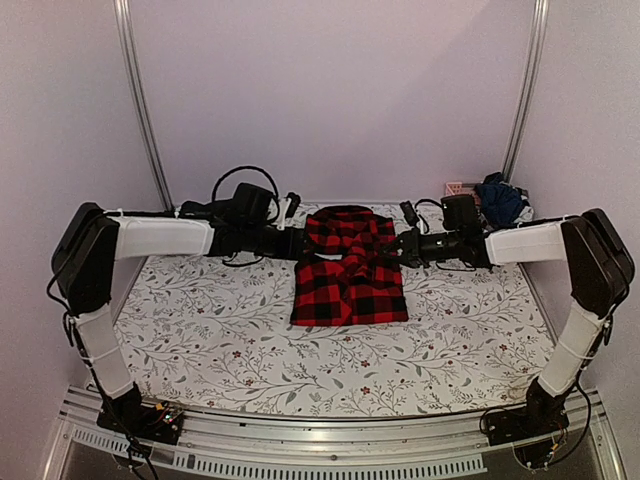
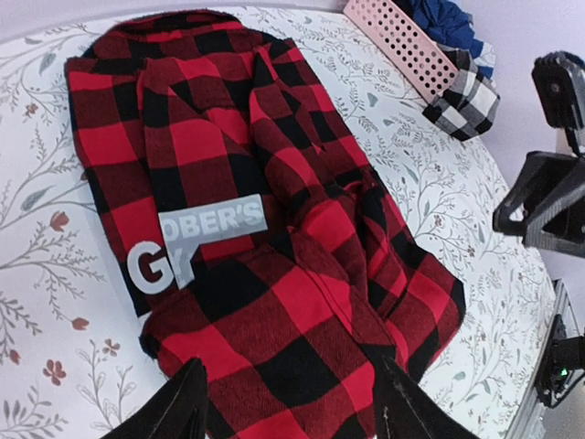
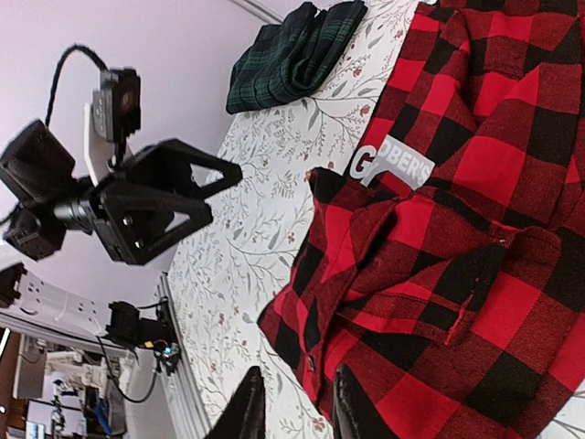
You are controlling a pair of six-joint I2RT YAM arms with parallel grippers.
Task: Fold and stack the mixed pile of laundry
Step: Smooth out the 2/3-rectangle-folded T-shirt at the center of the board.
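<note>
Now the checked flannel shirt [image 1: 350,275] lies rumpled at the far middle of the counter [image 1: 220,340]. The left arm's jaws gape empty over its left edge. The right arm's jaws sit narrowed at its right edge; whether they grip cloth, I cannot tell.

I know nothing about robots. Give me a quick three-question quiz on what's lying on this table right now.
1. True or false: the red-and-black checked shirt lies inside the pink basket.
2. Which garment lies apart from the shirt? A: dark green tartan piece; B: yellow towel; C: white sock.
3. What colour is the lettered label on the shirt?
Key: 1 false; 2 A; 3 grey.
</note>
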